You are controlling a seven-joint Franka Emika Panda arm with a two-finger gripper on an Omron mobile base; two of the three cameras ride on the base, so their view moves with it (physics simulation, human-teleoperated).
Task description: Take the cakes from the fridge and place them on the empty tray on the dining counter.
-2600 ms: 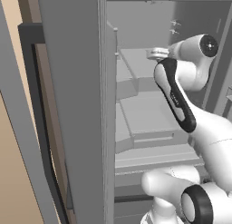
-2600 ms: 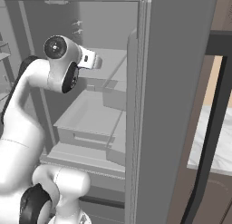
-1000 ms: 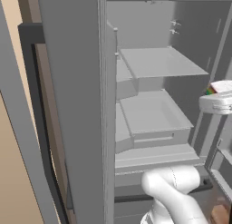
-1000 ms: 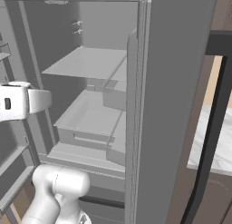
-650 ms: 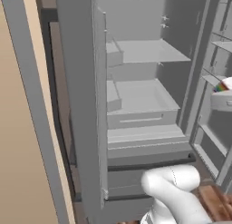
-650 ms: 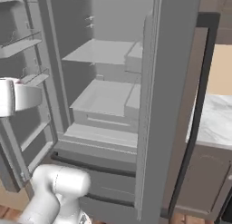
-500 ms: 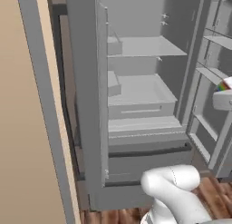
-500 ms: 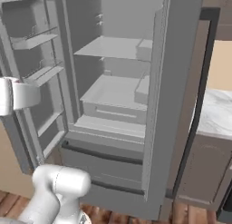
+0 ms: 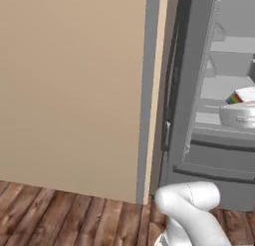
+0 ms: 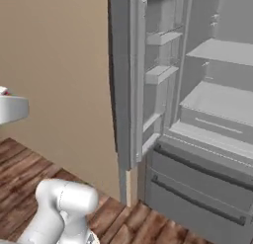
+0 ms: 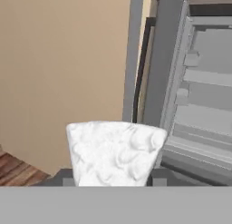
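**Cake slice held at the hand, clear of the open fridge**

Beside the fridge, to its left as the base cameras face it, a plain tan wall takes up most of the left base view and runs down to a brown wood-plank floor. Fridge doors stand open. In the right base view the left door is swung out toward the wall, its inner bins bare, and the grey shelves inside carry nothing visible. Two closed drawers sit below the shelves.

In the hand view, one cake sits at the gripper, white frosting facing the camera, outside the fridge, with the wall and door edge behind it. Finger tips are largely hidden by the slice; it appears clamped between them, jaws narrowed to its width. In the left base view, the slice's rainbow layers show at the right edge, in front of the fridge interior.
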